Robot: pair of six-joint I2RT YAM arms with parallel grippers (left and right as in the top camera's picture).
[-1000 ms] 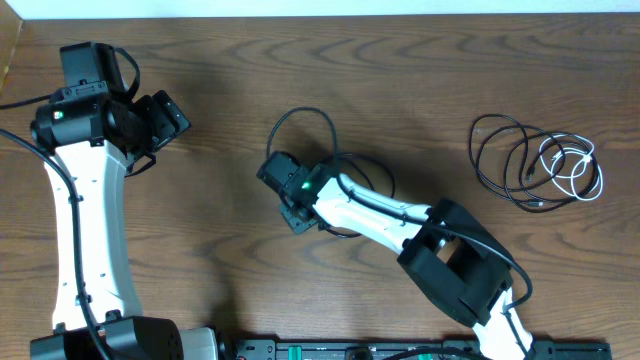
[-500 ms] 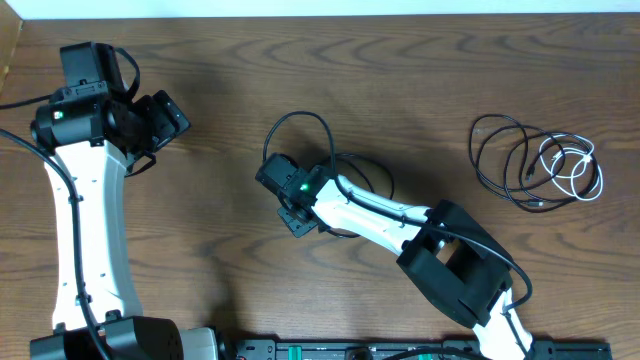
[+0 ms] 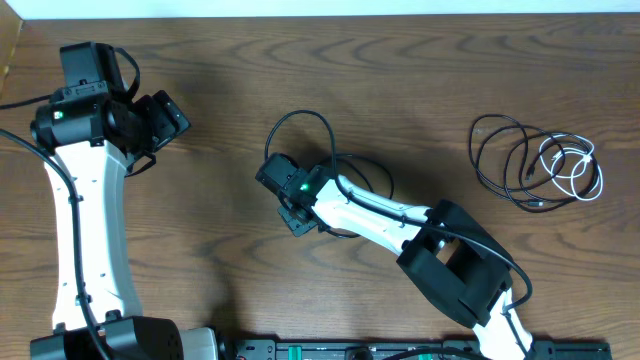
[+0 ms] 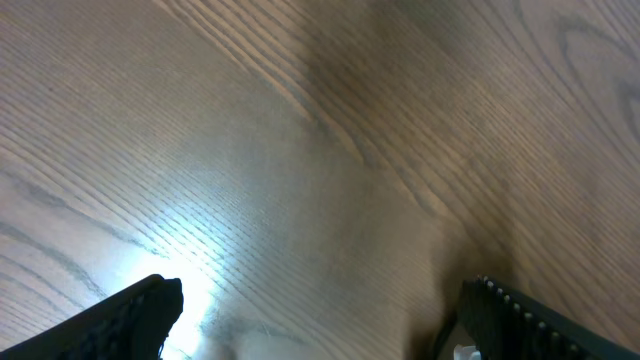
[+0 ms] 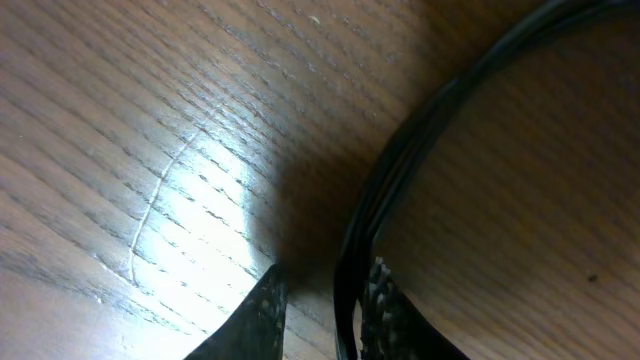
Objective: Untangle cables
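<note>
Overhead shows the black cable [image 3: 497,165] and white cable [image 3: 578,172] looped together at the worktop's [image 3: 400,70] far right, well apart from my right fingers [image 5: 262,305], the nearer pair. They sit narrow astride a dark cord [image 5: 375,195], and I cannot tell if they grip it; my left fingers [image 4: 140,310] gape wide

Your overhead camera looks straight down on the wooden table [image 3: 400,60] from well above. It takes in the left arm [image 3: 85,230] and the right arm [image 3: 380,215], with their bases at the bottom edge of the frame.

Your left wrist camera faces down at bare wood from close by, and its own fingertips [image 4: 140,312] just enter at the two lower corners. That patch lies under the left gripper [image 3: 172,115], at the overhead's upper left.

Your right wrist camera sits nearer still, almost on the surface. Its fingertips [image 5: 262,312] show at bottom centre, and a black cable [image 5: 400,150] crosses the frame. It shares the wood under the right gripper [image 3: 296,216], near the overhead's centre.
</note>
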